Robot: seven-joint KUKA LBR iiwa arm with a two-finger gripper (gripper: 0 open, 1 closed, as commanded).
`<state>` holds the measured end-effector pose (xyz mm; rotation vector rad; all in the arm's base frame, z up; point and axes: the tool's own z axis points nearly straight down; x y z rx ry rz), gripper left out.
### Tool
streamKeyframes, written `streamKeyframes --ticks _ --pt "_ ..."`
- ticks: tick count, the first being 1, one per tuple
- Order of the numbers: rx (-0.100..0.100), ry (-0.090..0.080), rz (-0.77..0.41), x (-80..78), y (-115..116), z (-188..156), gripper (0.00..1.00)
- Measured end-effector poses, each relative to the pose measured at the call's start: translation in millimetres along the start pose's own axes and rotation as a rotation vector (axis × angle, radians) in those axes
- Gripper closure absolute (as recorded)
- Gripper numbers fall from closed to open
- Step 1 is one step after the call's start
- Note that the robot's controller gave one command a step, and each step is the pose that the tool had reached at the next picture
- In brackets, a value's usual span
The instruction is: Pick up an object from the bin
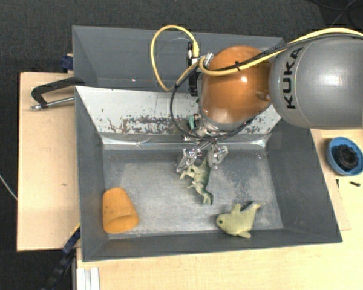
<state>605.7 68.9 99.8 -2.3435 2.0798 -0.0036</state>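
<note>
Mid-bin by jaws: green dinosaur [197, 183] | front-left: orange cup [119, 210] | front-right: pale fish [237, 220]

I read the bin [89, 162] as grey, with rust-brown speckling across its back wall. Orange lump [118, 210]. Pale yellow-green fish toy [237, 220]. Dinosaur [199, 185] cream and dark green. Wrist cover [233, 83] orange, cable [163, 30] yellow, arm [330, 83] grey with black lettering.

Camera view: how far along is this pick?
Done: the end effector is down in the bin, right at the small green dinosaur toy mid-floor. In hand: no grip I can confirm. Left: secure it and lift. The orange lump and pale fish toy lie apart, nearer the front wall.
</note>
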Motion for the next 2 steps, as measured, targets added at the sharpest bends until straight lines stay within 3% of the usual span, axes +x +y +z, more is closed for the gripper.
streamKeyframes --ticks 2 --pt "0.002 0.001 0.006 -3.2 -5 -68 1.0"
